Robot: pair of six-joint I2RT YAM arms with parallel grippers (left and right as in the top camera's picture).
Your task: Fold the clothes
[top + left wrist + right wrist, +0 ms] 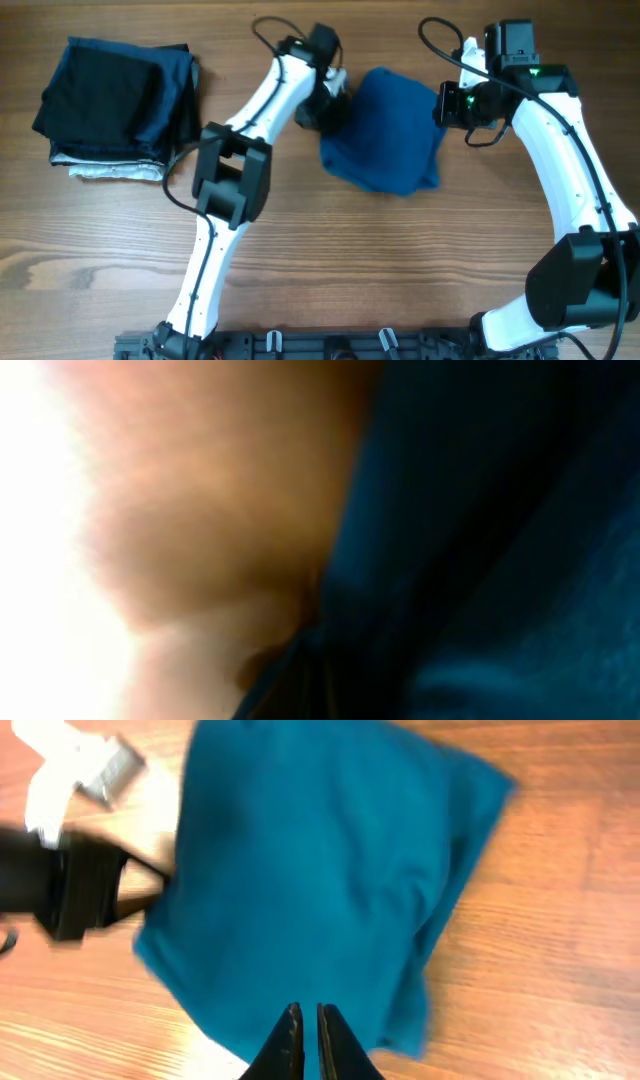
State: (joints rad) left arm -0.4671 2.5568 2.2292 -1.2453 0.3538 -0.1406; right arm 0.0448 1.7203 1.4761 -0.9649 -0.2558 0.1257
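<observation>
Looking down on a wood table (400,260). Showing two white-and-black arms rising from the near edge.

Finding the left arm (235,170) stretching away and slanting rightward, bending at a black elbow and ending at the left edge of the shirt (385,130). Finding the right arm (575,170) climbing along the right side, then curving leftward at the far end, with the wrist turning in to the shirt's right edge.

Placing the shirt on the table at the far middle, between the two grippers. Showing it as a blue, lumpy, folded bundle, nearly square, running slightly longer from far to near than across. Not making out a collar or sleeves, so leaving its heading untold.

Showing a stack (115,100) of folded dark clothes over a pale one at the far left, well apart from the shirt.

Finding the left gripper (322,108) sitting at the shirt's left edge, clenched. Getting blurred blue cloth beside blurred tan and white from its own camera, so unable to tell of any fabric caught.

Finding the right gripper (303,1025) with fingers drawn together, tips lying at the shirt's nearest edge in its own view. Likewise unable to tell of any cloth pinched between them.
</observation>
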